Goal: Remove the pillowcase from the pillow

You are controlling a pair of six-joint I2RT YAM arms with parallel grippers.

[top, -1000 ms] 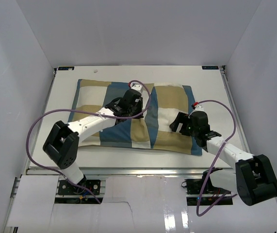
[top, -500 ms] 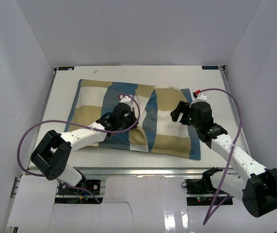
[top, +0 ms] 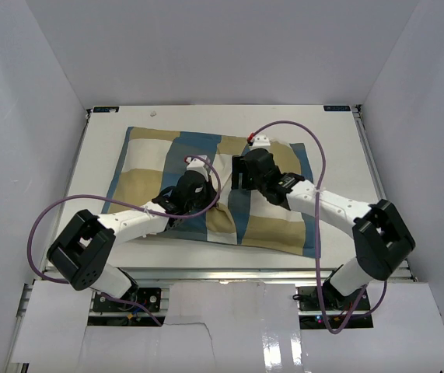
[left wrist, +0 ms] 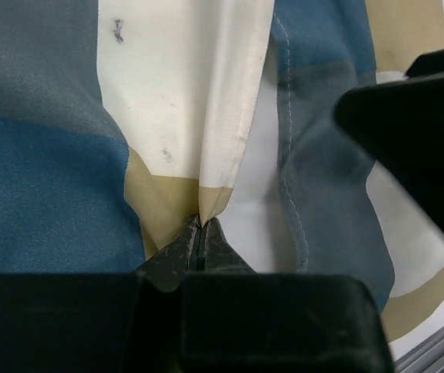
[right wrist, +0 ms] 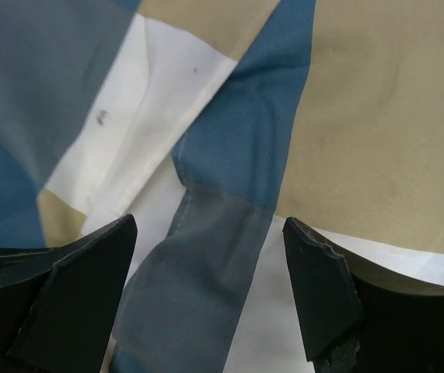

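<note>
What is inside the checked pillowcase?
A pillow: a white strip of it shows through the pillowcase's opening; the fabric covers the rest. The left pincer pinches its cream hem.

One pillowcase (top: 150,180), one pillow, one table (top: 338,144), two arms (top: 128,220) (top: 332,207), two purple cables (top: 41,225) (top: 316,152).

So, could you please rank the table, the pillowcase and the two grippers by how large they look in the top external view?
1. table
2. pillowcase
3. left gripper and right gripper: they look about alike, so I won't rank them.
</note>
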